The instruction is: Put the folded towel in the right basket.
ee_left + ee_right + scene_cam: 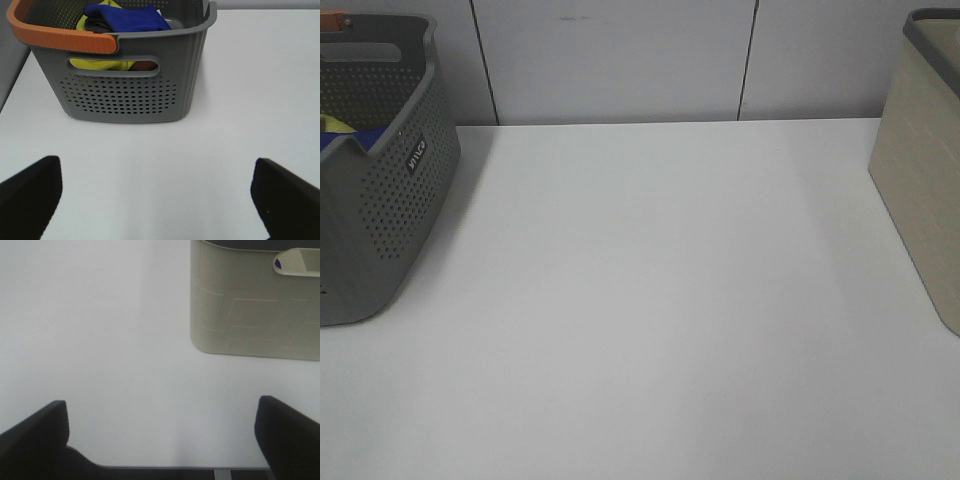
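Note:
The right basket is beige with a dark rim and stands at the table's right edge. It also shows in the right wrist view, where a small blue patch shows through its handle slot. The left basket is grey and perforated. In the left wrist view it holds a blue cloth on a yellow cloth. No folded towel lies on the table. My left gripper and right gripper are both open and empty, and neither shows in the exterior high view.
The white table runs between the two baskets. The grey basket has an orange handle. A grey panelled wall stands behind the table. The table's front edge shows in the right wrist view.

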`<state>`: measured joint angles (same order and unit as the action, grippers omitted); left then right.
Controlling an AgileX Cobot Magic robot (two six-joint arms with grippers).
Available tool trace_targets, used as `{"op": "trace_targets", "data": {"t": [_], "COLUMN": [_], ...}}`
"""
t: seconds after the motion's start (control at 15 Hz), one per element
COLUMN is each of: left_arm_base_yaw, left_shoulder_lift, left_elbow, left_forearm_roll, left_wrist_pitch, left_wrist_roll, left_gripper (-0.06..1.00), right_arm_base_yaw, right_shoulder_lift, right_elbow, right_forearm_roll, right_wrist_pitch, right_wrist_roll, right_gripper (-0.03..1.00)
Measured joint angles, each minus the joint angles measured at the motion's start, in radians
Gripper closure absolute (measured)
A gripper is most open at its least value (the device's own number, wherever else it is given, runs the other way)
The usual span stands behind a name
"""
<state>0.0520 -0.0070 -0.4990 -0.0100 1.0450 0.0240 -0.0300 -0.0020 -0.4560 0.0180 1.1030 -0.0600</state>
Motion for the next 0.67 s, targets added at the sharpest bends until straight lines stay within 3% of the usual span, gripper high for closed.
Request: {"op": "trace_targets", "data": {"t": [0.67], "left_arm_base_yaw": [0.0], "left_shoulder_lift": [0.0], "left_elbow": [0.0], "left_forearm_roll": [0.0], "left_wrist_pitch": [0.0], "left_wrist_roll": [0.0], "left_gripper": [-0.05], "right_arm_base_yaw": [0.0], "right_shoulder_lift": [0.0], "right_elbow": [0.0], "right_forearm_roll": [0.0], "right_wrist_pitch": [0.0], "right_wrist_roll": [0.0], "right_gripper": [0.0]}}
